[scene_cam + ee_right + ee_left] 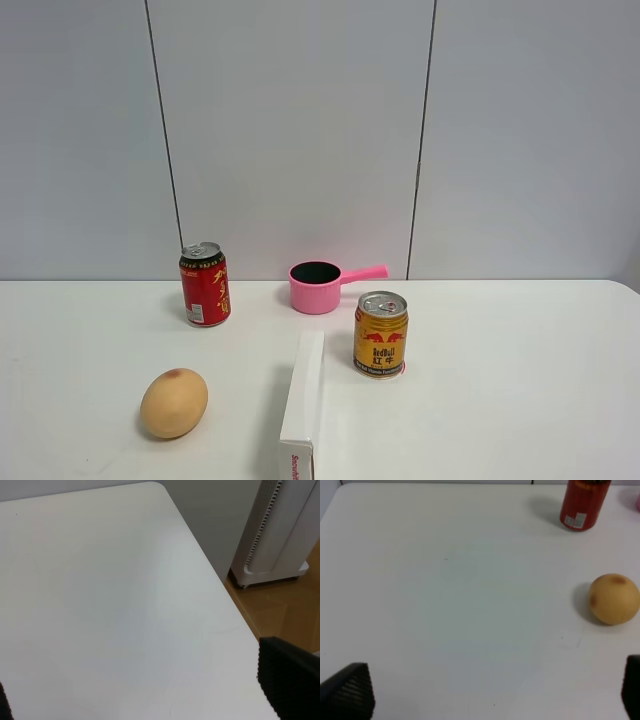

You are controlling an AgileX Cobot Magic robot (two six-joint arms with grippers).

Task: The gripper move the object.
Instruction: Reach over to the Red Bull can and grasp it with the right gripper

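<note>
Caught before any contact: the gold Red Bull can stands upright just right of centre in the high view, on the white table, with neither arm in that frame. Both pincers are spread wide and carry nothing. The left gripper shows only its black fingertips at the edges of its wrist view, with bare tabletop between them. The right gripper is spread the same way, looking out over the table's corner toward a white tower unit on the wooden floor. Neither wrist camera has the can in sight, so any approach would begin without a close look at it. Crowding looks the likeliest trouble. A white carton lies just beside the can on its left and a pink saucepan sits close behind, so a wide-open finger coming in could clip either one, or strike the can high and topple it. A taller red can at centre left, seen by the left wrist camera along with a round yellow fruit, invites a wrong pick. The can's smooth metal wall may also slip in a light grip.
</note>
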